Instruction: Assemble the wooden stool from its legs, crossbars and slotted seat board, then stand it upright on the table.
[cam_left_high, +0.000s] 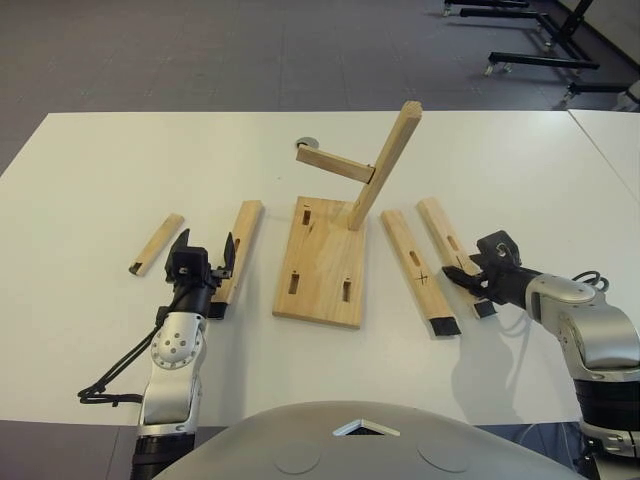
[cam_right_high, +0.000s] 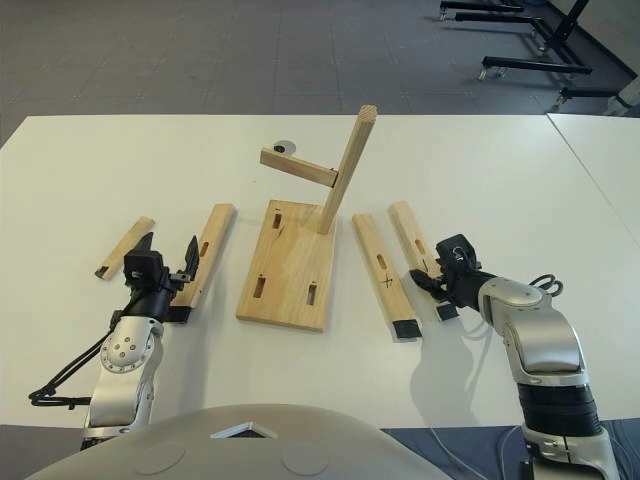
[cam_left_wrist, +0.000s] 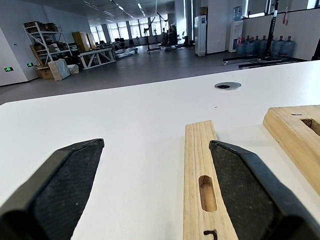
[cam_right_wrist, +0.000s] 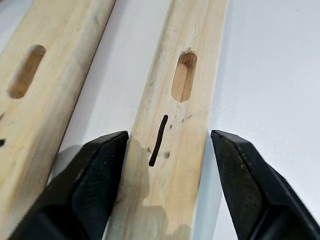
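Stool assembly: right gripper (cam_right_wrist: 167, 142), jaws apart, straddles the flat-lying outer leg (cam_right_wrist: 180, 115) right of the seat board (cam_left_high: 320, 265); left gripper (cam_left_high: 206, 242), likewise apart, hovers at the left leg (cam_left_high: 243, 230); legs look light and stiff, best pinched across narrow sides.

My right gripper (cam_right_wrist: 168, 137) covers a stretch of the far-right leg (cam_left_high: 440, 225), at four o'clock from the seat board (cam_left_high: 322, 285). In the right wrist view both ends of that leg are cut off. My left gripper (cam_left_high: 207, 242) hides part of the left leg (cam_left_high: 245, 228) at nine o'clock. At twelve o'clock a round thing (cam_left_high: 308, 143), half behind the crossbar (cam_left_high: 335, 165), is too small to tell.
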